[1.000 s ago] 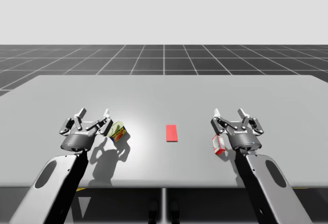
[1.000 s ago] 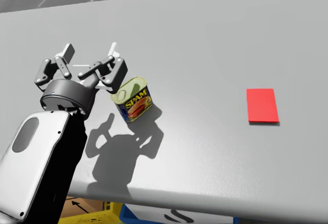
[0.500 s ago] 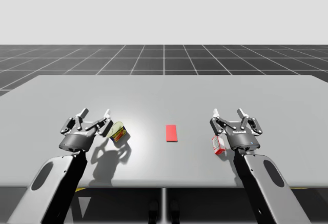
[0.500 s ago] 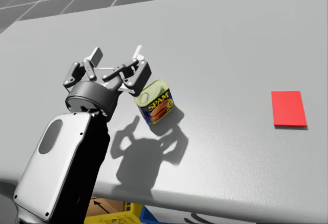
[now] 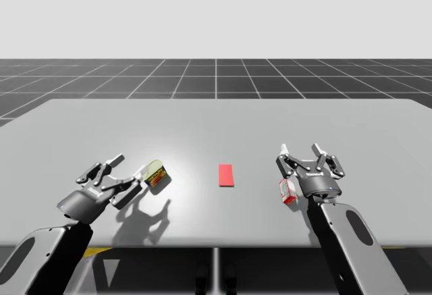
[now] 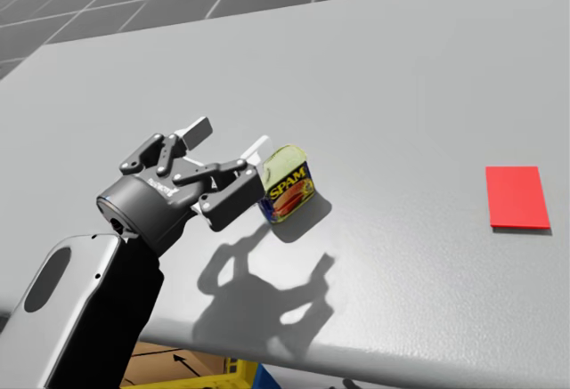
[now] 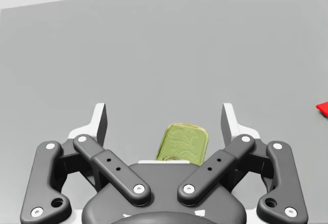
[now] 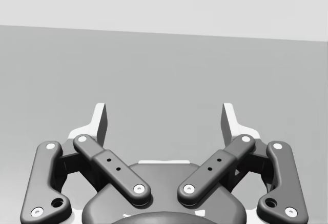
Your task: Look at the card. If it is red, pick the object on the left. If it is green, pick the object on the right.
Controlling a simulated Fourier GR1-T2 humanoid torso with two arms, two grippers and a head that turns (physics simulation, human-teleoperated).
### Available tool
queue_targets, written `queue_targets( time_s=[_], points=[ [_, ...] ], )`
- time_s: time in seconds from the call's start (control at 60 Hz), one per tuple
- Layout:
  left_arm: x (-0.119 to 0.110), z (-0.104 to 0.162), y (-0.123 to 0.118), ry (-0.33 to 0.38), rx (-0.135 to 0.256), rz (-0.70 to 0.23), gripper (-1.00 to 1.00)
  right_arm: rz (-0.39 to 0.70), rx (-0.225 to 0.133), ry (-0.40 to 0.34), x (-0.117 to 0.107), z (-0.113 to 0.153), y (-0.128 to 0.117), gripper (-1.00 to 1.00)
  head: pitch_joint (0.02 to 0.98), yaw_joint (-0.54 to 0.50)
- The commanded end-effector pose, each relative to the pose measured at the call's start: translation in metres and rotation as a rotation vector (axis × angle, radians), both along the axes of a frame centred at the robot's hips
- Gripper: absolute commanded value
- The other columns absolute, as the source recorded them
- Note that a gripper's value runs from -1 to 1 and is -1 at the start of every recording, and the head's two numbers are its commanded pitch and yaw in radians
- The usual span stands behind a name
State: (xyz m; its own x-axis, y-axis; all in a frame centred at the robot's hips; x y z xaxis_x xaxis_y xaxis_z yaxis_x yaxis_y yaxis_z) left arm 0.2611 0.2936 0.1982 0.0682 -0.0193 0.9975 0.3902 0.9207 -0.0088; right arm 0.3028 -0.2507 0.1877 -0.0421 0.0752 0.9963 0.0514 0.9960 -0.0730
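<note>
The red card [image 5: 225,175] lies flat at the table's middle and also shows in the head view [image 6: 516,197]. Left of it a yellow-lidded can with a blue and red label [image 5: 156,173] leans on the table. My left gripper [image 5: 128,170] is open, tilted low and pointing at the can [image 6: 287,184] from the left, fingers [image 6: 198,126] apart. In the left wrist view the can [image 7: 183,142] sits just ahead, between the open fingers, untouched. My right gripper [image 5: 300,152] stands open beside a small red and white box [image 5: 288,190].
The grey table [image 5: 216,119] runs wide behind the objects, with its front edge close under both arms. A yellow crate [image 6: 178,376] shows below the front edge. The card's corner [image 7: 323,107] lies off to the can's right.
My left arm has dropped back and to the left, tilting its gripper over toward the can. My head has turned, shifting the head view. The right arm has stayed put.
</note>
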Motion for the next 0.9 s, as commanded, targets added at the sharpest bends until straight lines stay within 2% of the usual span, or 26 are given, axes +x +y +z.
queue_targets(
  time_s=[0.017, 0.233, 0.483, 0.717, 0.9],
  points=[
    [-0.011, -0.017, 0.01, 0.038, 0.006, -0.095, -1.0, -0.002, 0.004, 0.0, 0.001, 0.0, -0.001, -1.0, 0.827, 0.37],
    [-0.011, -0.045, 0.021, 0.06, 0.066, -0.13, -1.0, -0.004, 0.007, -0.001, 0.001, 0.0, -0.002, -1.0, 0.825, 0.37],
    [-0.002, -0.067, 0.021, 0.101, 0.124, -0.114, -1.0, -0.004, 0.01, -0.004, 0.002, 0.001, -0.003, -1.0, 0.824, 0.37],
    [0.014, -0.076, 0.009, 0.114, 0.142, -0.111, -1.0, -0.003, 0.012, -0.005, 0.002, 0.001, -0.003, -1.0, 0.819, 0.36],
    [0.025, -0.076, 0.001, 0.114, 0.135, -0.107, -1.0, -0.004, 0.012, -0.005, 0.002, 0.0, -0.003, -1.0, 0.819, 0.35]
  ],
)
